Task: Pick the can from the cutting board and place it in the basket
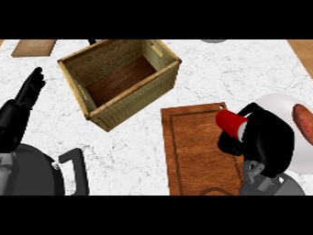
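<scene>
Right robot hand, curled round red can

The red can is tilted, right of the frame's centre, above the right edge of the cutting board; the right hand is curled round it. The brown wooden board lies flat at lower centre. The woven basket stands open at upper centre, showing a dark wooden floor.

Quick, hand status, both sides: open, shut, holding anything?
Left hand: open, fingers straight, resting at the view's left, holding nothing.
Right hand: shut on the red can, at the cutting board's right edge.
</scene>
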Action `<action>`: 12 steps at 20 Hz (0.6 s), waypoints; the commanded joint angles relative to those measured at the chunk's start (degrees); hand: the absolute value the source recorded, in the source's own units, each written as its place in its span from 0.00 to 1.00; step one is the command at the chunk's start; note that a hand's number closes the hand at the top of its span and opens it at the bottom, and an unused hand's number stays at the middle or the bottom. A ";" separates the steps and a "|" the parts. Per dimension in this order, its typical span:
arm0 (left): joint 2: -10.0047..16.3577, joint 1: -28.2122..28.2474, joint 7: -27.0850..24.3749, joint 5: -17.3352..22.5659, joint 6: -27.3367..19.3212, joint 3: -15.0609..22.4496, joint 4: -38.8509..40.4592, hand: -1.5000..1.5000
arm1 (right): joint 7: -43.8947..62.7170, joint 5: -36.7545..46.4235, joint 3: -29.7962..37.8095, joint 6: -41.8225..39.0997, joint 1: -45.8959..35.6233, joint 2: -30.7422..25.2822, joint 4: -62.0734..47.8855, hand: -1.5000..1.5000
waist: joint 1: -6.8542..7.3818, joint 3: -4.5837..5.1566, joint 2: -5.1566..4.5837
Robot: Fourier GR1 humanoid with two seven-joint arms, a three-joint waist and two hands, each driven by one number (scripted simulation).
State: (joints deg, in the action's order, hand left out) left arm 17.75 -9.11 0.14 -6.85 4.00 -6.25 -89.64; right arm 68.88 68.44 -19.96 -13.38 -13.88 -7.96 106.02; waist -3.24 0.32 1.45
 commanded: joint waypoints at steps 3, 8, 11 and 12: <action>0.30 0.33 -0.90 0.48 1.24 0.26 -0.20 0.50 | 11.34 14.34 -1.44 2.84 -9.86 6.83 14.72 1.00 | 1.68 -0.04 0.04; -0.88 -2.77 1.30 -0.18 1.26 2.04 0.09 0.50 | 12.80 16.56 -1.95 -6.07 -27.67 7.84 16.31 1.00 | 3.40 -0.11 -0.86; -1.29 -3.27 1.79 -0.79 0.67 2.38 -0.32 0.50 | 14.99 14.48 -1.94 -9.91 -36.93 7.90 13.23 1.00 | 4.04 -0.11 -0.75; 0.06 -3.45 -0.39 0.42 2.41 1.40 0.42 0.50 | 14.82 12.76 -0.15 -9.23 -40.47 7.90 10.78 1.00 | 4.51 -0.06 -0.84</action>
State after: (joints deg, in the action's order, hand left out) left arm 17.29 -11.50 -0.10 -7.03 5.26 -4.81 -89.09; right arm 69.47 83.20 -20.73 -13.71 -41.80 -1.04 118.93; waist 0.24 0.26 0.74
